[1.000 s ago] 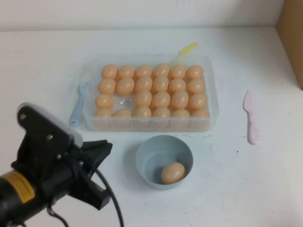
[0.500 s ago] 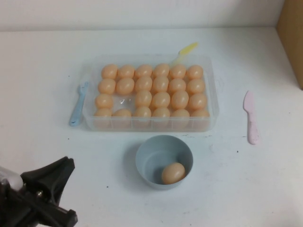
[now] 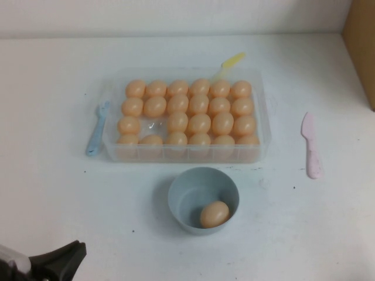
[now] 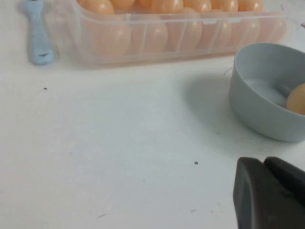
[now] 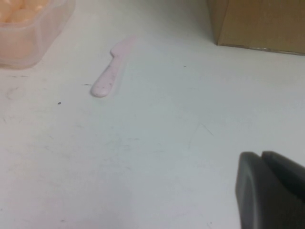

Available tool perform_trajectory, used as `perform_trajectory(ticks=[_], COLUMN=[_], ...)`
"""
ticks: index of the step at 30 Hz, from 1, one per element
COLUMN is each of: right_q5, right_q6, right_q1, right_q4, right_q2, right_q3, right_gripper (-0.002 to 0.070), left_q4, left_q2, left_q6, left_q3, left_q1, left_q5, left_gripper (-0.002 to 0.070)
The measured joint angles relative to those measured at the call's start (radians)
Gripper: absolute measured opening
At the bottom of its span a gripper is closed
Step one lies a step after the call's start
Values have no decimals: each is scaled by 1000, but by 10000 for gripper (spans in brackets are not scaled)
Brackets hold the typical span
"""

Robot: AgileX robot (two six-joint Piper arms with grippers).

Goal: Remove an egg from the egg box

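Note:
The clear egg box point(image 3: 262, 117) sits mid-table, full of peach-orange eggs except for one bare cell point(image 3: 153, 124) in its left half. One egg point(image 3: 214, 213) lies in the grey-blue bowl point(image 3: 193, 196) in front of the box. My left gripper point(image 3: 67, 257) is at the near-left corner, well clear of bowl and box, shut and empty. In the left wrist view its fingertips point(image 4: 263, 162) meet, with the bowl point(image 4: 262, 109), its egg point(image 4: 298, 98) and the box wall point(image 4: 167, 36) ahead. My right gripper point(image 5: 261, 155) is shut and empty over bare table, outside the high view.
A blue fork point(image 3: 96, 129) lies along the box's left side and a yellow utensil point(image 3: 231, 61) at its far edge. A pink knife point(image 3: 310, 146) lies to the right, also in the right wrist view point(image 5: 112, 74). A cardboard box point(image 3: 360, 47) stands far right.
My left arm has drawn back from beside the bowl toward the near-left corner, now almost out of the high view. The egg stays in the bowl.

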Motion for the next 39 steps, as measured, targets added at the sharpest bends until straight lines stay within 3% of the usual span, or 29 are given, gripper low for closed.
perform_trajectory(ticks=[6,15,22,34,39], right_q5=[0,0,0,0,0], right_q6=[0,0,0,0,0], right_q1=[0,0,0,0,0], right_q4=[0,0,0,0,0], right_q2=[0,0,0,0,0], right_q3=[0,0,0,0,0], right_gripper=[-20,-20,-20,-20,-20], left_q4=[12,75,78,85,260], left_q2=[-115,-405,-638,-718,-718], left_q6=[-2,-2,-2,-27,-94], left_q3=[10,10,10,10,13], left_q1=[102,434,603,629,629], left_q5=[106,211,219,289,474], left_gripper=[-2,-3,-3,-3,-3])
